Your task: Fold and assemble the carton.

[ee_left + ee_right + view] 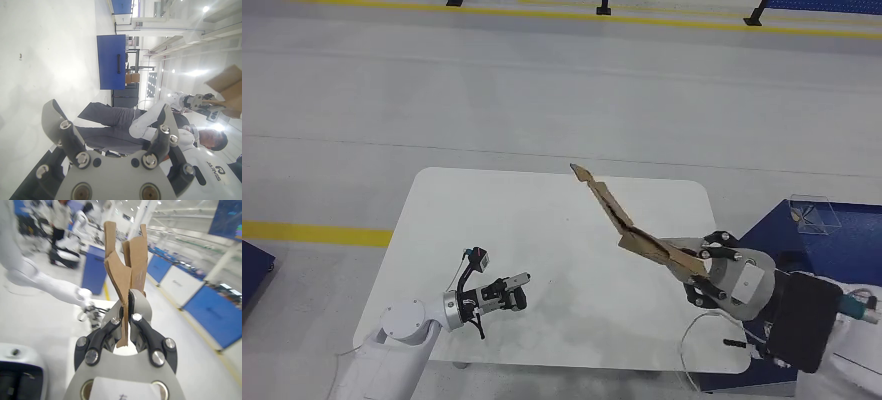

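Observation:
A flat brown carton (627, 220) is held up in the air over the right part of the white table (522, 230), slanting from the table's far edge down to the near right. My right gripper (689, 262) is shut on its lower edge; in the right wrist view the carton (124, 272) rises from between the pads, its flaps splayed apart above my right gripper (126, 306). My left gripper (518, 285) hovers low over the near-left part of the table, open and holding nothing; its fingers (54, 115) spread wide. In the left wrist view the carton (226, 91) shows far off.
A blue cabinet (832, 235) with a clear holder on top stands right of the table. Yellow floor lines run left of the table and along the far side. A person stands behind the robot in the left wrist view.

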Tool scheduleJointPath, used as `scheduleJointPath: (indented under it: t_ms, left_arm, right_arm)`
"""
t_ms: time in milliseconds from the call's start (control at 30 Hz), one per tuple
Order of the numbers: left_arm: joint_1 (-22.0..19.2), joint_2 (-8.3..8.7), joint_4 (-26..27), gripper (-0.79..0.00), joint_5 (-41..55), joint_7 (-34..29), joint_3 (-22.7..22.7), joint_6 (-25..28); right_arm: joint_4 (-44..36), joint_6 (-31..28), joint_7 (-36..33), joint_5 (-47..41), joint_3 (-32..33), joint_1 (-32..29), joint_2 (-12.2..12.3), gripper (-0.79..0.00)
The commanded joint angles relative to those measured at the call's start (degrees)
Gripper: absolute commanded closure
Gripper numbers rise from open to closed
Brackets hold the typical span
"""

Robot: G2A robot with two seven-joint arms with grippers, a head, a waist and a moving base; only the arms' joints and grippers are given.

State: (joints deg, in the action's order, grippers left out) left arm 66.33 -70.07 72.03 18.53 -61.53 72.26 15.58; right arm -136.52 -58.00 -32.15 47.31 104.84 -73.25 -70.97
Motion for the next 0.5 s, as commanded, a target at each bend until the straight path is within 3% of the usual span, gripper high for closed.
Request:
scheduleJointPath:
  t_ms: [0,133,200,333,467]
  left_arm:
    - [0.0,0.00,0.0,-0.785,0.0,0.0,0.0,0.0]
    - [0.0,0.00,0.0,-0.785,0.0,0.0,0.0,0.0]
    - [0.0,0.00,0.0,-0.785,0.0,0.0,0.0,0.0]
    - [0.0,0.00,0.0,-0.785,0.0,0.0,0.0,0.0]
    - [0.0,0.00,0.0,-0.785,0.0,0.0,0.0,0.0]
  right_arm:
    - [1.9,0.0,9.2,19.4,-1.2,3.3,0.9,0.000]
    - [1.9,0.2,31.1,49.1,-3.0,6.4,3.0,0.000]
    - [1.9,4.5,43.5,63.7,-4.4,6.2,4.0,0.000]
    - [1.9,25.8,65.4,93.1,-8.2,-1.5,6.0,0.000]
    - [1.9,48.7,71.4,111.0,-11.2,-11.7,6.6,0.000]
